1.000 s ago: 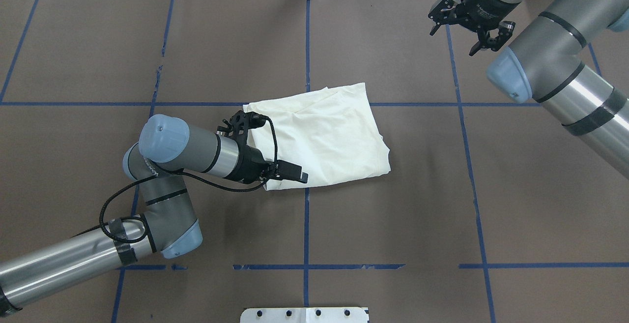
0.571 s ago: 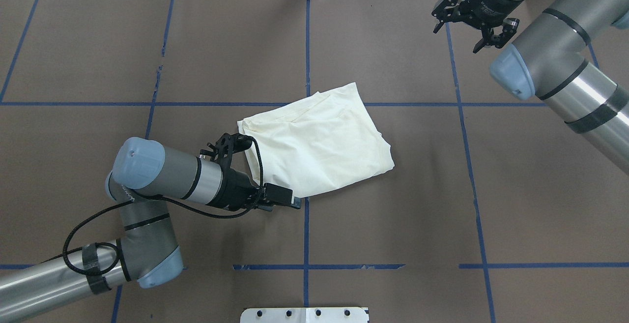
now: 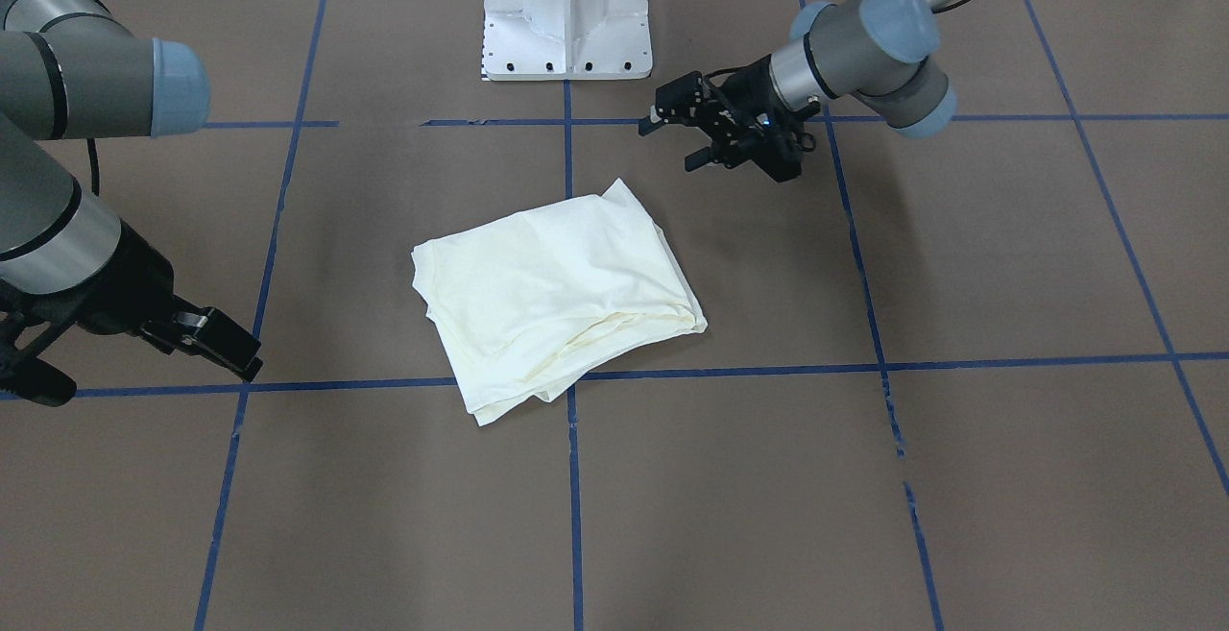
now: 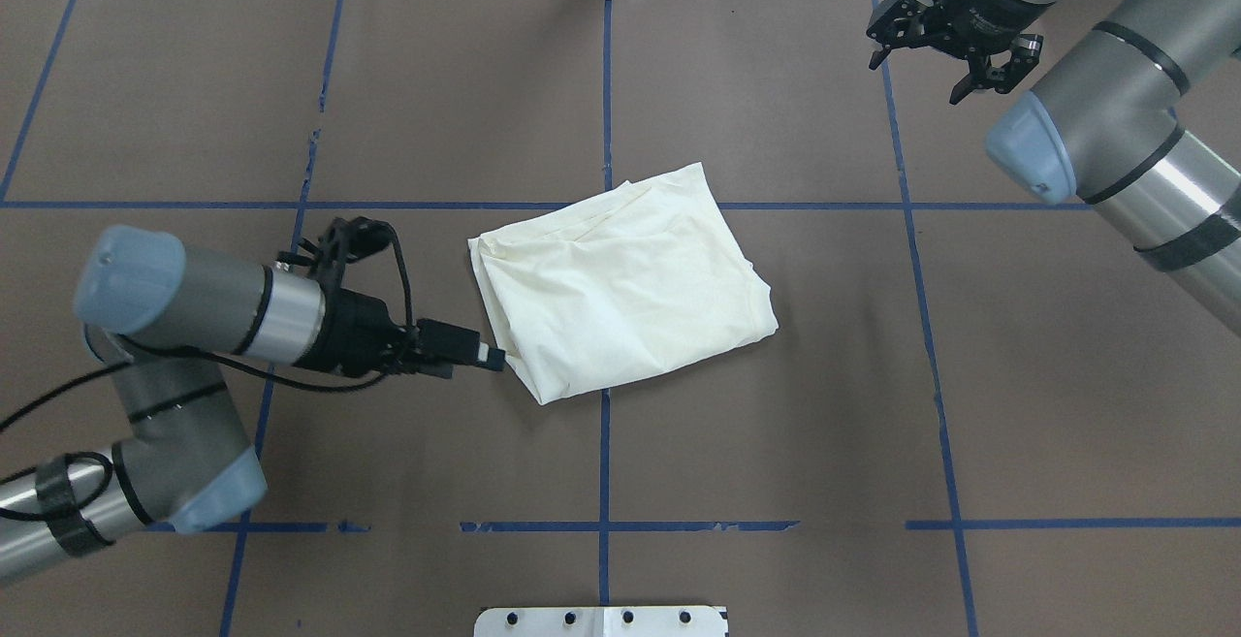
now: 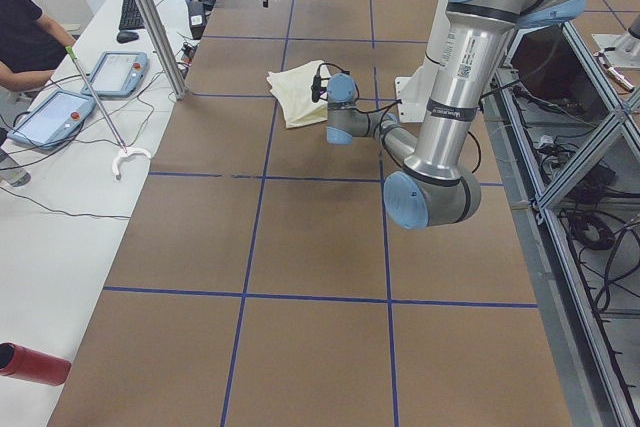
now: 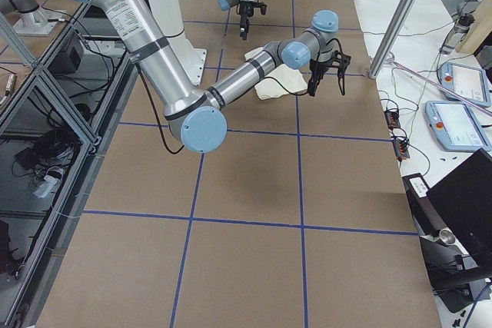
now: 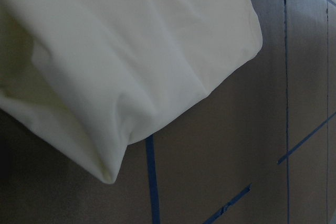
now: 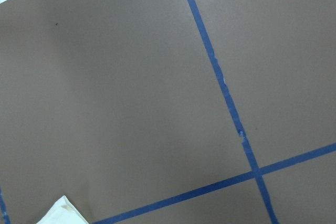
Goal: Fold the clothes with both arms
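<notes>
If the left gripper sweeps low: it can catch the left edge of the shirt, which it hovers just beside, and pull the layers open.
Other risk: the soft cloth can slide on the smooth paper and lose its neat shape; the loose layers at the near left corner look easy to snag.
Shirt place: middle of the table, over a crossing of blue tape lines, folded to a rough rectangle, plain cream side up.
Shirt material: thin, soft, matte cloth with small wrinkles; stacked layers show at the edges.
Left gripper: no cloth in it as far as I see; its fingers are apart.
Right gripper: fingers spread wide, holding nothing, at the far right, well apart from the shirt.
Table cover: flat, matte brown paper.
</notes>
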Robot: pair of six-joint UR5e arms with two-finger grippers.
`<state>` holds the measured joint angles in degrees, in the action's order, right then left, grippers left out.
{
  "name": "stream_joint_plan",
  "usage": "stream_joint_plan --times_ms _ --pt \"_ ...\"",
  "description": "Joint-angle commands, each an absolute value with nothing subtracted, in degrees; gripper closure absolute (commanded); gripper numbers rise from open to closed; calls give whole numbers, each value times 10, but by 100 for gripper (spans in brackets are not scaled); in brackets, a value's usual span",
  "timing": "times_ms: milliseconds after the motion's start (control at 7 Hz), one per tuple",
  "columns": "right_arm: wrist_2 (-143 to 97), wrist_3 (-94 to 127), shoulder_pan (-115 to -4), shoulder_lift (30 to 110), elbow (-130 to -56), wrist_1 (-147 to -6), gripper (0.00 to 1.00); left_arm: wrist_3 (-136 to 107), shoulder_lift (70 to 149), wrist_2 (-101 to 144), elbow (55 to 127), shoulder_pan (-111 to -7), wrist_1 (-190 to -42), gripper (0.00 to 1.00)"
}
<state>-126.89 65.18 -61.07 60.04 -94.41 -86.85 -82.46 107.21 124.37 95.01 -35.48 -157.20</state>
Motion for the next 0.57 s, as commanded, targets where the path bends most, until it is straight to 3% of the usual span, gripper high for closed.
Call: stream_joint_plan --times_ms 0,429 --pt "-1262 501 -645 654 -960 -869 0 -649 1016 1275 951 -517 -1484 0" --pt "-1259 228 -738 742 -931 -877 0 -270 1009 1267 911 -742 -1259 0"
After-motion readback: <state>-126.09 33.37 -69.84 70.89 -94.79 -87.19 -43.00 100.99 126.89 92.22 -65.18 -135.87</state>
